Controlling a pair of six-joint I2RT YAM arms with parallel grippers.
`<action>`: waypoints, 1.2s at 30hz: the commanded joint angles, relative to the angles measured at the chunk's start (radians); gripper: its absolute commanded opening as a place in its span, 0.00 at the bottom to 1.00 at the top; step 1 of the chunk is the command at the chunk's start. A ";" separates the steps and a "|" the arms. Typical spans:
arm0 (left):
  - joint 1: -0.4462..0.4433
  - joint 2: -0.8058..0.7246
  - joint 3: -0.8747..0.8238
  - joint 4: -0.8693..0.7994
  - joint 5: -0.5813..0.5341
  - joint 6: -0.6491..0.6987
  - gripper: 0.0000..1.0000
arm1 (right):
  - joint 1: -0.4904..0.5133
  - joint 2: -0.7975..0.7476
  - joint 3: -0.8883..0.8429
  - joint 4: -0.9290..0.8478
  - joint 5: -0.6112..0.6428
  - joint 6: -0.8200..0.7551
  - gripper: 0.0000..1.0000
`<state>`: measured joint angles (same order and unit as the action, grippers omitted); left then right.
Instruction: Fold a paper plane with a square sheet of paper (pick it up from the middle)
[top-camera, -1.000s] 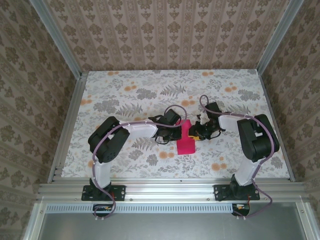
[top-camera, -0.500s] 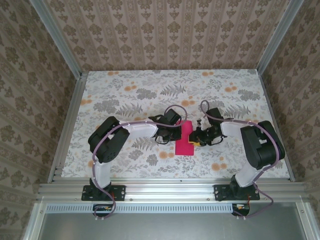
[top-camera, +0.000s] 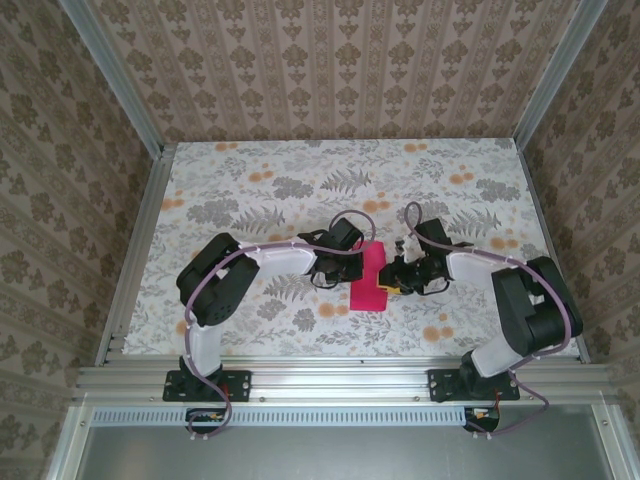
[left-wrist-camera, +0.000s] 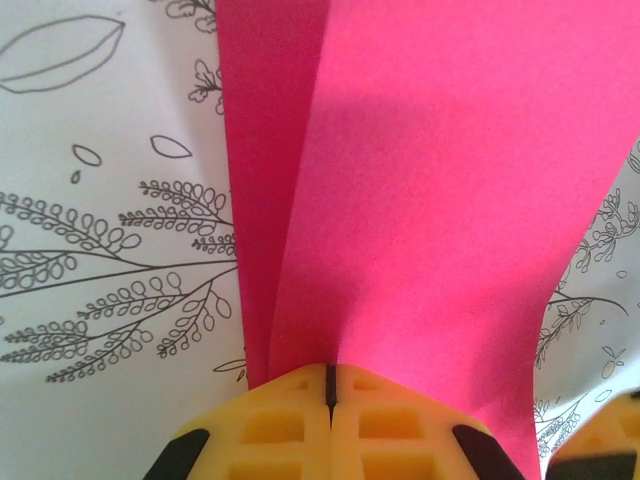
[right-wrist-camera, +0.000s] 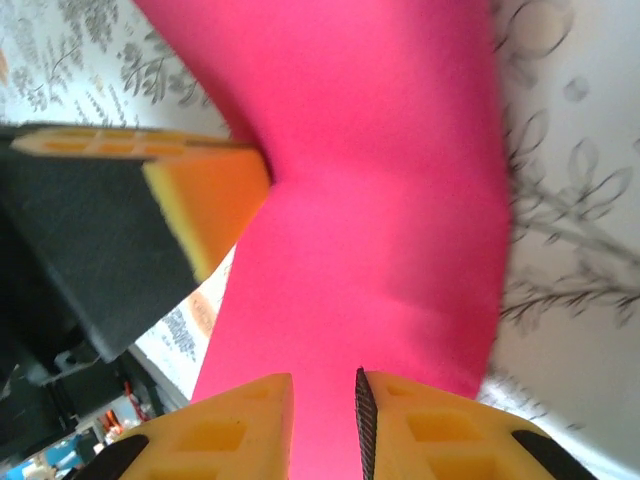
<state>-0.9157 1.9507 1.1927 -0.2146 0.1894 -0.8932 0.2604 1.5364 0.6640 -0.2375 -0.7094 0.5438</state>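
on the floral table (top-camera: 250, 190), left tool (left-wrist-camera: 330, 378) clamps pink paper (left-wrist-camera: 430, 200); right tool (right-wrist-camera: 325, 388) barely ajar over it.

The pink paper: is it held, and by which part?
The left gripper is shut on one edge of the paper. The right gripper is at the opposite edge, jaws slightly apart; whether it grips cannot be told.

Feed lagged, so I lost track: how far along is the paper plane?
Done: the square sheet of paper is folded over into a narrow strip, layers overlapping. In hand: left end effector is shut on one edge; right end effector stands slightly open at the opposite edge. Remaining: pointed nose and wing folds; no dart shape yet.
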 joint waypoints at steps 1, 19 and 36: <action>-0.009 0.030 0.017 -0.069 -0.014 0.025 0.00 | 0.024 -0.004 -0.054 0.062 -0.029 0.070 0.25; -0.009 0.032 0.023 -0.075 -0.011 0.037 0.00 | 0.053 -0.077 -0.152 0.102 -0.025 0.110 0.26; -0.009 0.037 0.032 -0.087 -0.008 0.043 0.00 | 0.084 -0.162 -0.232 0.118 -0.035 0.137 0.25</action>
<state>-0.9161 1.9514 1.2064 -0.2508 0.1898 -0.8703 0.3332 1.4326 0.4515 -0.0795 -0.7319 0.6666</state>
